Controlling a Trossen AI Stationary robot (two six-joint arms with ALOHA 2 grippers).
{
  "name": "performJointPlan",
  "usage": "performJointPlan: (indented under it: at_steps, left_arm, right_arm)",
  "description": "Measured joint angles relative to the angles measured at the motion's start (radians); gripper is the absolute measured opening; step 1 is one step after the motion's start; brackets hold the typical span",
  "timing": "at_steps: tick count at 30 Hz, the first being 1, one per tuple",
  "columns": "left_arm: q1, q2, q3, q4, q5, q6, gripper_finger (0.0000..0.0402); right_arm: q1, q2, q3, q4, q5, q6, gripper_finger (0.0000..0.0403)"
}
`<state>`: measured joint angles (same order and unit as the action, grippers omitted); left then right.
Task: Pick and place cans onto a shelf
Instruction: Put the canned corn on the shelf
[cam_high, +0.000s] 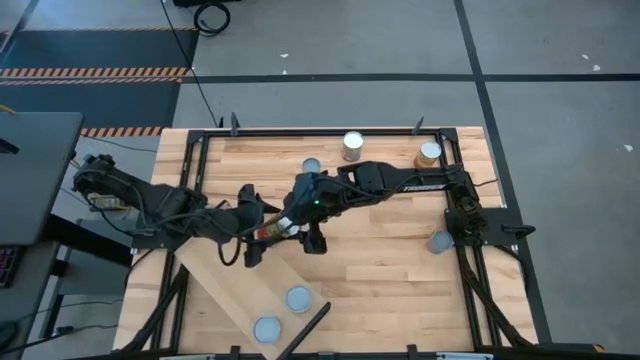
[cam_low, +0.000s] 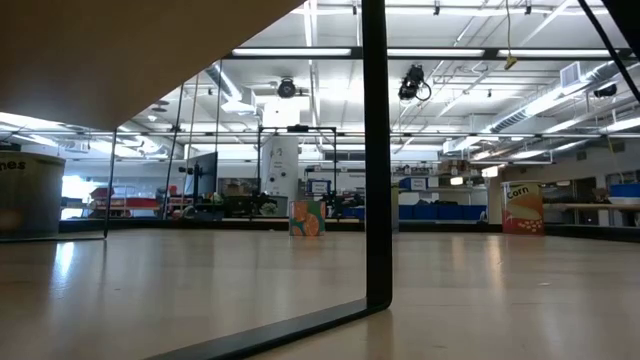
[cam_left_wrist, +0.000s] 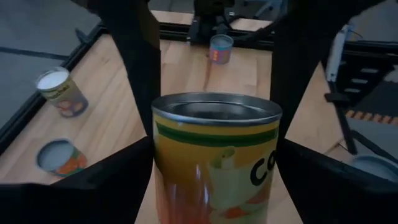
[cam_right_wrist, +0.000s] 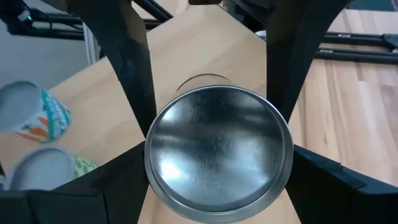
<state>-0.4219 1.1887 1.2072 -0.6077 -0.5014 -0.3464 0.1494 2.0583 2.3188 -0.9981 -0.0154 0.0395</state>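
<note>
Can (cam_right_wrist: 217, 152) between gripper fingers: bare metal end, mirror-glossy, smooth, faint concentric rings. Same can's side (cam_left_wrist: 214, 168): glossy yellow label, looks like paper, metal rim on top. Fingers (cam_right_wrist: 134, 59): matt black, plastic-looking. Shelf (cam_high: 235, 285): pale wood, smooth, matt. Tabletop (cam_high: 390, 250): butcher-block wood strips, slight sheen. Table frame (cam_high: 330, 130): dark metal bars. Other cans (cam_high: 299, 298): dull grey-blue metal tops.

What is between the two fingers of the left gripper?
In the left wrist view, a yellow-labelled can stands between the left gripper's fingers.
</note>
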Motion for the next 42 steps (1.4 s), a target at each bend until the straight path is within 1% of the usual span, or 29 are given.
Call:
performJointPlan:
  at_steps: [4,10,14,17,20,23,27,30,33,36,39,42]
  left_arm:
    - [0.014,0.011,0.002,0.001,0.075,0.025,0.0338]
    - [0.040,0.020,0.002,-0.004,0.110,0.080,0.0329]
    - [0.055,0.005,0.002,-0.010,0.168,0.074,0.0327]
    - [0.068,-0.007,0.002,-0.018,0.211,0.067,0.0326]
    - [0.075,-0.015,0.002,-0.027,0.220,0.047,0.0330]
    - [0.091,-0.021,0.001,-0.038,0.238,0.036,0.0341]
    - [0.120,-0.016,-0.003,-0.066,0.305,0.014,0.0351]
    - [0.123,-0.014,-0.003,-0.062,0.301,0.071,0.0353]
    - [0.127,-0.014,-0.003,-0.034,0.278,0.090,0.0353]
    - [0.131,-0.015,-0.003,-0.004,0.278,0.124,0.0349]
    - [0.131,-0.011,-0.002,-0.001,0.286,0.146,0.0338]
    - [0.131,-0.009,-0.002,-0.002,0.285,0.144,0.0318]
  right_arm:
    - [0.001,0.000,-0.001,0.017,-0.011,0.050,0.0326]
    - [0.001,0.002,-0.003,0.017,-0.008,0.114,0.0326]
    - [0.001,0.002,-0.003,0.017,-0.004,0.134,0.0326]
    - [0.001,0.002,-0.003,0.023,-0.006,0.137,0.0326]
    - [0.000,0.002,-0.003,0.024,-0.008,0.133,0.0326]
    - [0.003,0.002,0.000,0.035,-0.003,0.084,0.0326]
    - [0.011,-0.002,0.003,0.056,0.022,0.062,0.0326]
    - [0.011,-0.002,0.002,0.058,0.033,0.068,0.0326]
    - [0.011,-0.002,0.002,0.057,0.035,0.074,0.0326]
    - [0.009,-0.001,0.002,0.066,0.035,0.096,0.0326]
    - [0.007,-0.001,0.002,0.072,0.054,0.114,0.0326]
    - [0.007,0.001,0.002,0.071,0.058,0.118,0.0326]
